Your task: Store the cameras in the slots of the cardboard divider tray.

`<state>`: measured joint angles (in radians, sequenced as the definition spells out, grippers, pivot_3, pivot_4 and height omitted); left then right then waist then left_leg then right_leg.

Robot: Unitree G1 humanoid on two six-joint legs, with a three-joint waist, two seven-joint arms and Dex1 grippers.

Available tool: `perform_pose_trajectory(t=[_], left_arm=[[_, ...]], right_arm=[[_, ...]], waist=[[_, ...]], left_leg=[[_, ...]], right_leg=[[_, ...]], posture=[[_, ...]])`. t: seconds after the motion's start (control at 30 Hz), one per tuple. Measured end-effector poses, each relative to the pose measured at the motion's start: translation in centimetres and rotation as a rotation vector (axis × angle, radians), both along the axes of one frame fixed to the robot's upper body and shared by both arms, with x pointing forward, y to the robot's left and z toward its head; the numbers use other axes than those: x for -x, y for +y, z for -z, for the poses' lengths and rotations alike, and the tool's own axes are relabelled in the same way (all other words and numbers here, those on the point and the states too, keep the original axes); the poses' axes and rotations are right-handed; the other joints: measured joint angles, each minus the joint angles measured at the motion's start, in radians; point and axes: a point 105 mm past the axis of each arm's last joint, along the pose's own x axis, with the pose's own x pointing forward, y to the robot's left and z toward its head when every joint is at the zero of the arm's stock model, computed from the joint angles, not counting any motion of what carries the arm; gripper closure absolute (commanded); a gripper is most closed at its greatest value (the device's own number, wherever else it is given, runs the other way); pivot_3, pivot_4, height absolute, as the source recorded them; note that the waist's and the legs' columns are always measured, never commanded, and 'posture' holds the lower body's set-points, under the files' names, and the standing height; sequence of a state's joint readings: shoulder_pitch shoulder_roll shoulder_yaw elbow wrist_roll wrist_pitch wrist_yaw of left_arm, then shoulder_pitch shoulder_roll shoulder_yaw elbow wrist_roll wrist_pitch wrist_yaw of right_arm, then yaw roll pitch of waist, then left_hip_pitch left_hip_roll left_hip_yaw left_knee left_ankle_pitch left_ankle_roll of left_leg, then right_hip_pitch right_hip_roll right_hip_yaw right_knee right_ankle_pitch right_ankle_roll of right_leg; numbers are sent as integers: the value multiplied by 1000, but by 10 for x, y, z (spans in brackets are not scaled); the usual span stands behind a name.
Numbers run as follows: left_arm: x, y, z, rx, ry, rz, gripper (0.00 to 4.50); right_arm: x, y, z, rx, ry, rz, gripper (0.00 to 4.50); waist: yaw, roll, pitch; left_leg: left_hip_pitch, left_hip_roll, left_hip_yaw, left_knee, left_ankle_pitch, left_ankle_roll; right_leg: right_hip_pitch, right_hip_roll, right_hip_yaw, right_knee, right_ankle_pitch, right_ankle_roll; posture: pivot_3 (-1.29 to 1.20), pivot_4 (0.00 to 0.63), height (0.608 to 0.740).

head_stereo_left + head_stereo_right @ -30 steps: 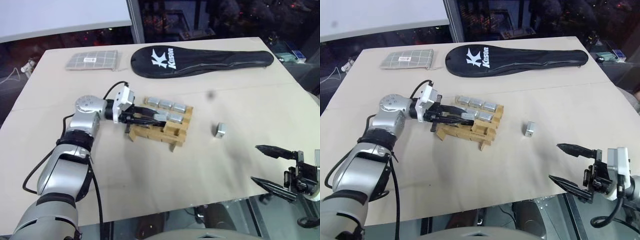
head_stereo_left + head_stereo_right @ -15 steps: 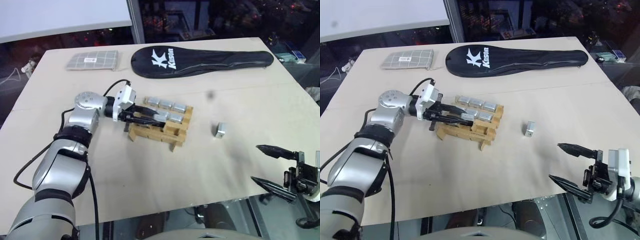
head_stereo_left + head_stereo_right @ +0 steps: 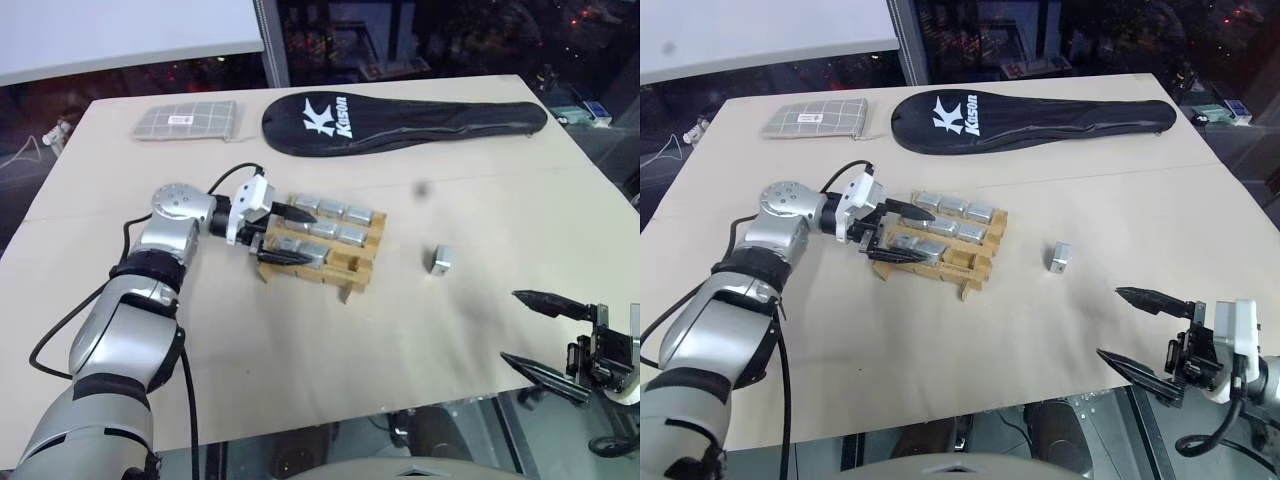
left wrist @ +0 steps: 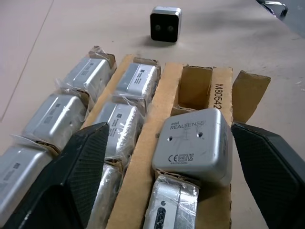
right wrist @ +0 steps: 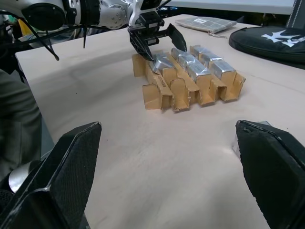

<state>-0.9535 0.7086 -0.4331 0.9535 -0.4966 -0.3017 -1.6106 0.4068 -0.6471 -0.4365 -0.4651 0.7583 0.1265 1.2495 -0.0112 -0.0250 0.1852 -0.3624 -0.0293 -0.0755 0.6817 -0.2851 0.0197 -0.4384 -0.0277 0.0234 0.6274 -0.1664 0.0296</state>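
The cardboard divider tray (image 3: 347, 269) lies left of the table's middle, with several silver-grey cameras (image 3: 331, 208) in its slots, most wrapped in clear film. My left gripper (image 3: 312, 238) is open over the tray's left end. Its two fingers stand either side of one bare camera (image 4: 190, 149), which sits in a front-row slot with a gap to each finger. Another camera (image 3: 441, 259) rests loose on the table to the right of the tray, its black lens face visible (image 4: 165, 24). My right gripper (image 3: 510, 326) hovers open and empty at the table's near right edge.
A long black racket cover (image 3: 400, 120) lies along the far side of the table. A flat grey gridded packet (image 3: 186, 120) sits at the far left. Bare tabletop stretches between the tray and the near edge.
My left gripper has opened and let go of the camera it held, which now sits in a tray slot. The right arm has stayed put.
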Motion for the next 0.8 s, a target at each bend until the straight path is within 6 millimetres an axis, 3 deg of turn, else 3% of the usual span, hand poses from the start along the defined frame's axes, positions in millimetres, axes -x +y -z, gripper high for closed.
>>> perform_pose_trajectory(t=[0.23, 0.37, 0.47, 0.6, 0.8], left_arm=[[5, 11, -23, 14, -30, -7, 281], [25, 33, -33, 58, 28, -45, 281], [39, 47, -35, 69, 76, -81, 281], [66, 68, -28, 56, 120, -135, 281], [98, 69, -32, 84, 155, -207, 281]], right_arm=[[-4, 5, 1, -9, -1, -17, 0], [-12, 11, -3, -24, -12, -3, 0], [-18, 26, -10, -31, -37, -31, 0], [-43, 55, -36, -55, -147, -58, 0], [-78, 106, -58, 11, -258, -109, 0]], waist=[[-2, 0, 0], [-11, 1, 0], [-8, 1, 0], [-15, 2, 0], [-4, 2, 1]], left_leg=[[0, 0, 0, 0, 0, 0], [1, 3, 0, 0, -1, 1], [1, 3, 1, 0, -1, 1], [2, 5, 0, 1, -1, 1], [-1, 4, 0, 0, -1, 1]], right_leg=[[0, 0, 0, 0, 0, 0], [-1, 1, 2, 1, 0, 0], [-1, 2, 1, 1, 0, 0], [-1, 2, 3, 1, 0, -1], [-2, 2, -1, 0, -1, -1]], posture=[[0, 150, 740], [0, 150, 740], [0, 150, 740], [0, 150, 740], [0, 150, 740]])
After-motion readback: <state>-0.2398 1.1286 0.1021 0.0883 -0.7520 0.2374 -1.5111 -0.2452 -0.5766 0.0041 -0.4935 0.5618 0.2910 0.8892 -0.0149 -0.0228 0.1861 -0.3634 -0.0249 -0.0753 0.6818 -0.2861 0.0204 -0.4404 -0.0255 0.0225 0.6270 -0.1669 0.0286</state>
